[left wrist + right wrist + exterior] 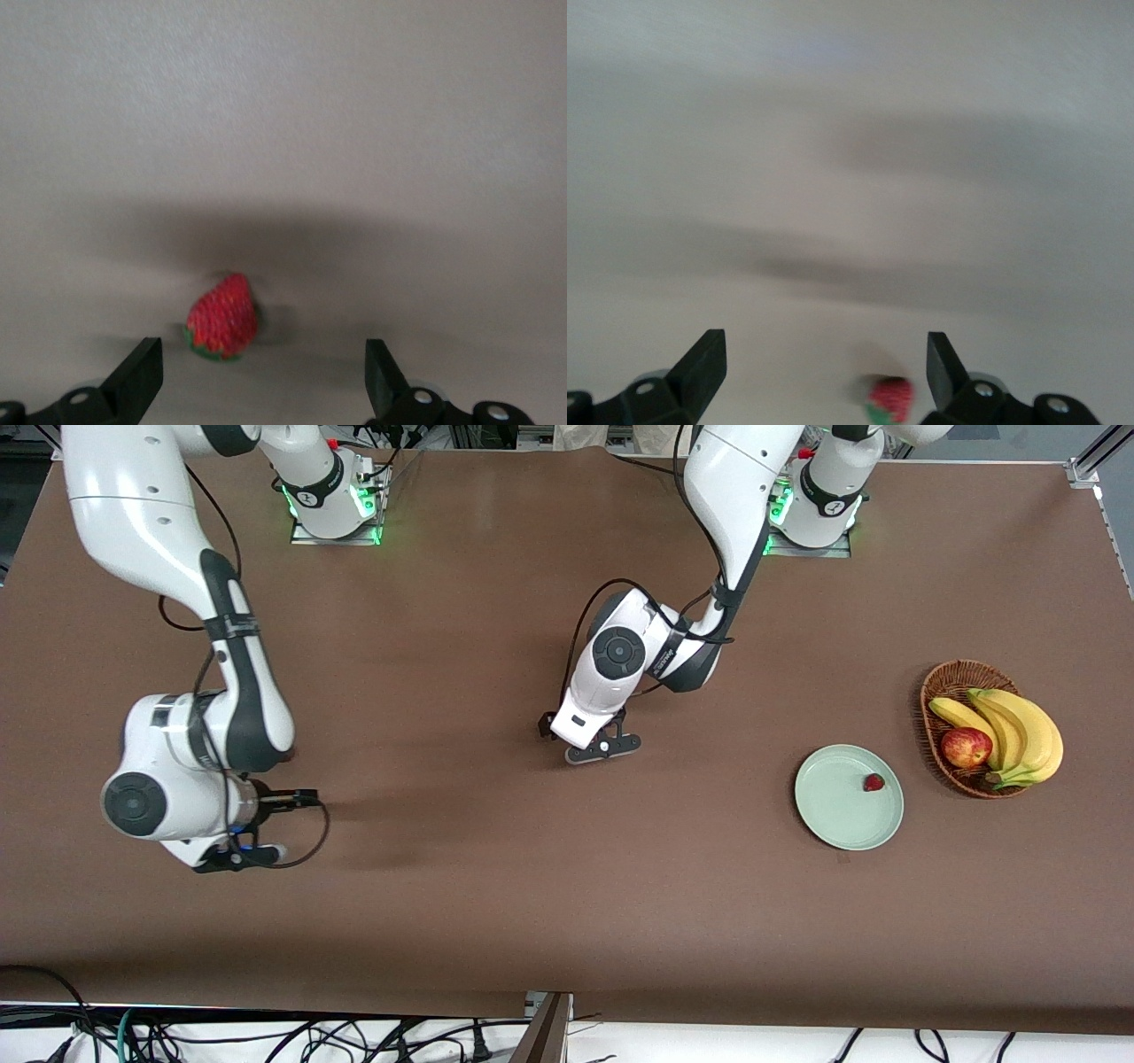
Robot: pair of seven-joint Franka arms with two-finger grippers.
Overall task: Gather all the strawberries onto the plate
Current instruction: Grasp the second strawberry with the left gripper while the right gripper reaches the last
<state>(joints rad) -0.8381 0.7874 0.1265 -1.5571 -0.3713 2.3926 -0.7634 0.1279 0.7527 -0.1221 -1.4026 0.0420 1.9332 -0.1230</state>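
Wide bare brown table (pixel 496 886) all round the plate (pixel 837 810), with open room between it and the table's edge nearest the front camera, and more toward the right arm's end. Pale mint plate just beside the wicker basket (pixel 941 686), apart from it, the basket nearer the left arm's end, holding bananas (pixel 1019 731) and an apple (pixel 966 747). One strawberry (pixel 874 782) lying in the plate, near the rim on the basket's side. Left gripper (pixel 604 747) low over bare table, well apart from the plate toward the right arm's end; fingers spread wide in the left wrist view (pixel 257 376). Second strawberry (pixel 222 317) on the table between those spread fingers but slightly ahead of the tips, closer to one finger than the other, touching neither; green cap pointing back at the gripper. Not visible in the front view, hidden under the left hand. Right gripper (pixel 266 828) much farther from the plate again, over the right arm's end of the table, partly hidden by its own wrist in the front view. Fingers parted in the right wrist view (pixel 824 372), holding nothing. Third strawberry (pixel 889 399) blurred and cut off at the picture's edge, lying between the fingertips, close to one of them; contact hard to judge. Mostly unseen from the front camera
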